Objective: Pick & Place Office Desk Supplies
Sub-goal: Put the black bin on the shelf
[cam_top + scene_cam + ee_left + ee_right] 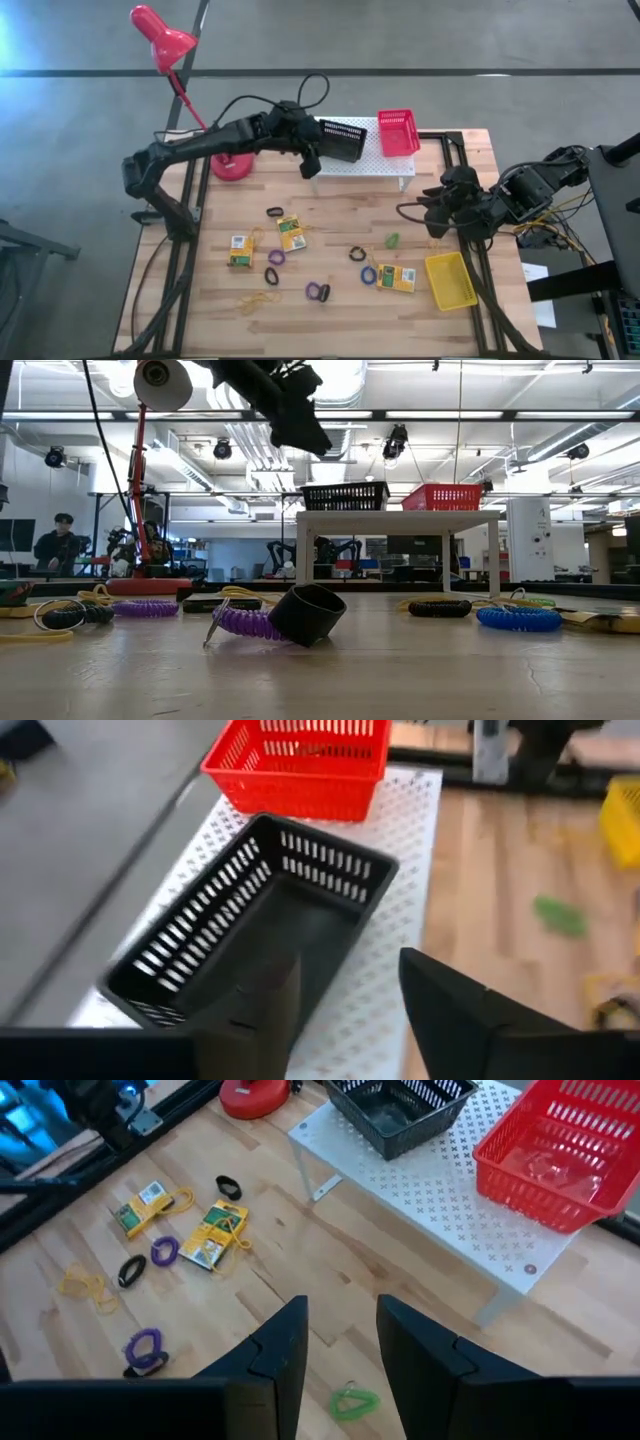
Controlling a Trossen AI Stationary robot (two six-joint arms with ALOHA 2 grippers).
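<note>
Just above the black tray (262,915), left claw (345,1010) gapes empty.

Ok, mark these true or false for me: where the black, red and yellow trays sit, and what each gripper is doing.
1. The black tray sits on the white perforated stand. True.
2. The red tray lies on the bare table. False: it is on the stand too.
3. The yellow tray is on the stand. False: it lies on the wooden table, near the right gripper.
4. The left gripper is above the black tray, open and empty. True.
5. The right gripper holds a purple ring. False: nothing sits between its fingers.
</note>
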